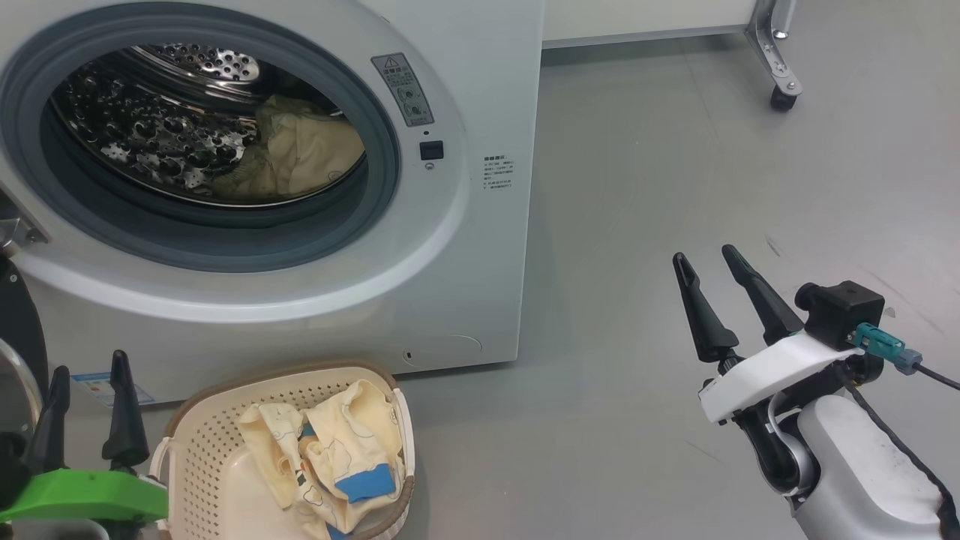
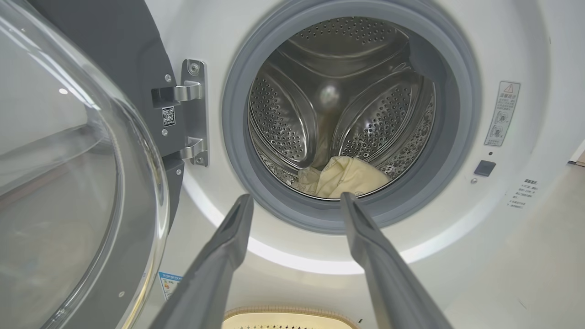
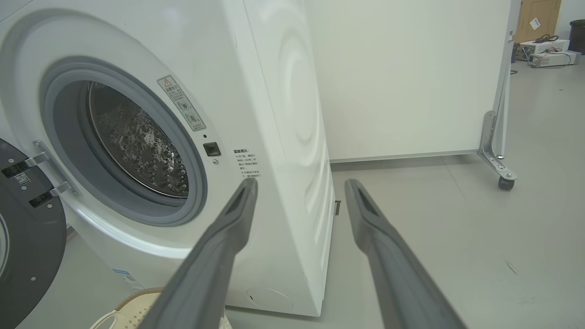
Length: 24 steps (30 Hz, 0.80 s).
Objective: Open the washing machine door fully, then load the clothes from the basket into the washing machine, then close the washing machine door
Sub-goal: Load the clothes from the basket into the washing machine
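Looking down from the head, we note the washing machine (image 1: pixel 480 225) at 10 o'clock, its mouth uncovered. The washing machine door (image 2: pixel 59 173) stands swung wide on its hinge (image 2: pixel 194 112). From the left wrist we see its clear glass bowl bulging at 9 o'clock, beside the grey gasket (image 2: pixel 235 137). Inside the steel drum (image 2: pixel 292 114) one cream-yellow garment (image 1: pixel 307 150) lies low, toward 5 o'clock of the opening as the head sees it.

The basket (image 1: pixel 202 442) sits on the grey floor (image 1: pixel 675 150) at 7 o'clock, just in front of the machine's lower edge. We find the clothes (image 1: pixel 337 450) heaped in its right half: cream-yellow, with one bright blue band showing. Its left half shows bare perforated plastic.

The left gripper (image 1: pixel 90 364) is at 8 o'clock, just beside the basket's left handle. Its fingers are spread wide with nothing between them, and its own wrist view looks into the drum opening.

The right gripper (image 1: pixel 703 255) is at 4 o'clock, over bare floor and well apart from basket and machine. Its fingers are likewise parted wide and empty, and its wrist view looks along the machine's right front corner.

We log a blue label sticker (image 1: pixel 97 386) at the machine's lower left corner, behind the left gripper's fingers.
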Available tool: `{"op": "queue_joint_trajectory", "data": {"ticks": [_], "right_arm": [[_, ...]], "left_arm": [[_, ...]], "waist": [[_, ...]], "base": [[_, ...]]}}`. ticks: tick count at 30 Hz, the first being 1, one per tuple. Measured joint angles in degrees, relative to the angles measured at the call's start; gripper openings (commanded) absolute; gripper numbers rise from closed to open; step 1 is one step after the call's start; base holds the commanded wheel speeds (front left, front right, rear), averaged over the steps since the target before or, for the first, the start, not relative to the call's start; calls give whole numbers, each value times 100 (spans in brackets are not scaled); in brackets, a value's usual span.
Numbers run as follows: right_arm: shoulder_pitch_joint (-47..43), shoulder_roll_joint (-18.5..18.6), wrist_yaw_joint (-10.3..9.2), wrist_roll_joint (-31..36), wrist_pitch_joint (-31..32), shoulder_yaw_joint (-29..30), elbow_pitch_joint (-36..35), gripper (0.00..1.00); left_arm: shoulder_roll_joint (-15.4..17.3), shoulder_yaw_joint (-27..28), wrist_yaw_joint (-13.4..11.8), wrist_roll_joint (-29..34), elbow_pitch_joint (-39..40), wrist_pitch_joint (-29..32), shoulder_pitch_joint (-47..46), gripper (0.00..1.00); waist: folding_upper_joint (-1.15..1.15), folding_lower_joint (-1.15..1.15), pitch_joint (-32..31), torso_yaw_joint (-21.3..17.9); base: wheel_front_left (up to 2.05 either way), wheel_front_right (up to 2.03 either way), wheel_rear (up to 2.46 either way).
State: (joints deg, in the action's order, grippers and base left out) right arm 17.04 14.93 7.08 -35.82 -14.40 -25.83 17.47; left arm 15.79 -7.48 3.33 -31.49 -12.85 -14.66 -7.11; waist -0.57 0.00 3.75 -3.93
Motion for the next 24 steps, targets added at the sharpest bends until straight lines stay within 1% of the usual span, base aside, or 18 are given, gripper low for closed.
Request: {"op": "queue_joint_trajectory", "data": {"ticks": [8, 24], "right_arm": [[-9, 65, 0, 0, 0, 33, -87, 100], [-12, 65, 0, 0, 0, 56, -175, 100]], "left_arm": [[-99, 92, -4, -1, 238, 0, 188, 100], [-118, 170, -4, 30, 547, 0, 359, 100]], "waist": [[0, 0, 26, 20], [0, 0, 147, -15]], "base": [[0, 0, 0], [0, 0, 0]]}}
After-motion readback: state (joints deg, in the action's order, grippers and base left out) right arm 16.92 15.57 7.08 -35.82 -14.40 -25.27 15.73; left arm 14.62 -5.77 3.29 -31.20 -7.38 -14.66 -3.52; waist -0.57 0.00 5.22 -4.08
